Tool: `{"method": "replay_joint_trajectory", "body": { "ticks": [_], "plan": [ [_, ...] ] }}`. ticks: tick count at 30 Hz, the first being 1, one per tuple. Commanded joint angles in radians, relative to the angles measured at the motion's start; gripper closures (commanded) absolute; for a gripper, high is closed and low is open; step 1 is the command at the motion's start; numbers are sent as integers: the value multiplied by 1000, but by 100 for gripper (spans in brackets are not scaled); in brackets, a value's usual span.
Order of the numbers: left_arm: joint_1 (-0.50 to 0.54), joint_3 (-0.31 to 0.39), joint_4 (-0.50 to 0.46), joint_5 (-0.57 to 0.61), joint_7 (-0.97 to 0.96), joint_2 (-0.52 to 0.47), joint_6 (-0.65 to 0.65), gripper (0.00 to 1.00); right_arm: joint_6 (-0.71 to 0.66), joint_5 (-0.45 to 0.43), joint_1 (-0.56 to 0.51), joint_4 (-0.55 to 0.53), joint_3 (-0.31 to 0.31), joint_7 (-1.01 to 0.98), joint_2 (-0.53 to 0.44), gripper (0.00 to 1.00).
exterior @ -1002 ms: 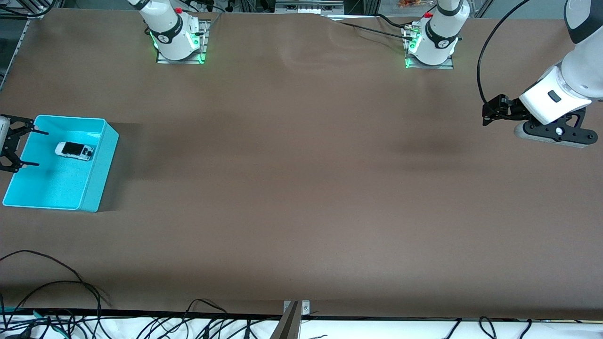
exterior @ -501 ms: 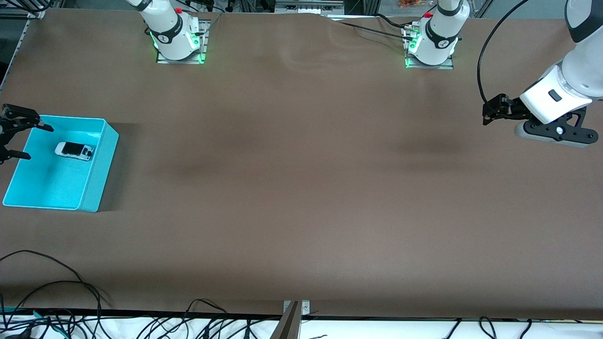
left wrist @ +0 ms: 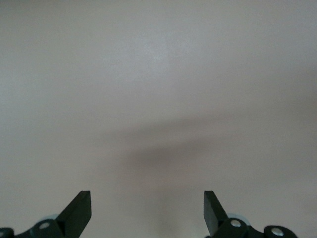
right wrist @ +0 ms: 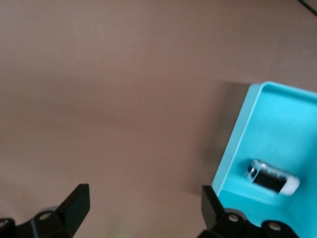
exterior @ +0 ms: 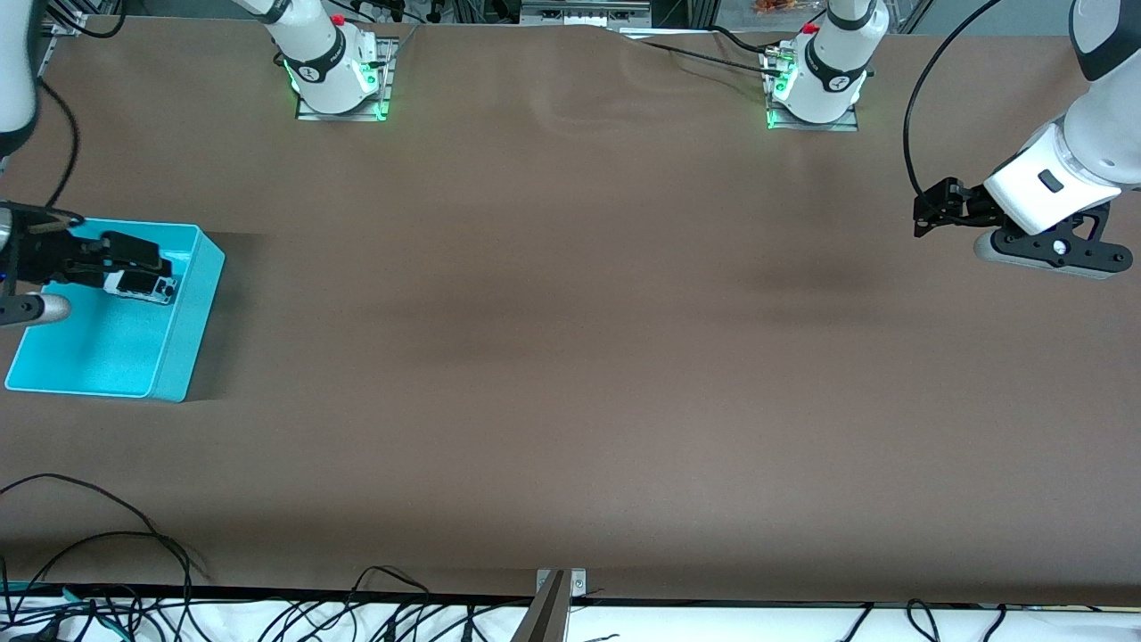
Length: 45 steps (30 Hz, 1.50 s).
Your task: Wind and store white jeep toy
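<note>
Brown matte tabletop carries a turquoise plastic bin at the right arm's end, with the tiny white jeep toy with its black roof lying inside. Above the bin, the right gripper holds its jaws spread, empty, off to one side of the toy. Over bare table at the left arm's end, the left gripper waits, jaws released.

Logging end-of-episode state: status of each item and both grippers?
white jeep toy: lying in the bin, free of both grippers.
turquoise bin: upright, open-topped, at the right arm's end of the table.
right gripper: jaws open, over the bin.
left gripper: jaws open, empty, waiting over bare table.
</note>
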Motion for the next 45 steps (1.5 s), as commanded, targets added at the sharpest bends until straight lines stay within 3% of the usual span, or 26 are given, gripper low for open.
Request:
{"method": "replay_joint_trajectory", "body": {
  "ticks": [1,12,15,22,24,31,45],
  "plan": [
    [-10,4,27,-15,-10,19,-1,0,-25,-24,24,79,-3,191,23,0],
    [-10,5,130,-7,-10,104,12,0,-16,-57,18,84,18,211,2,0],
    [-4,5,135,-6,-10,105,11,0,-21,-79,-40,70,112,211,-33,0],
    [-6,5,146,-6,1,105,5,0,-15,-151,-309,-51,419,213,-140,0],
    [-6,5,144,-6,1,101,0,0,-13,-151,-355,-94,454,213,-171,0],
    [-3,5,141,-4,-2,105,-4,0,-8,-146,-401,-234,473,214,-282,0],
    [3,5,143,-6,-1,105,-21,0,-8,-151,-389,-219,477,199,-263,0]
  ]
}}
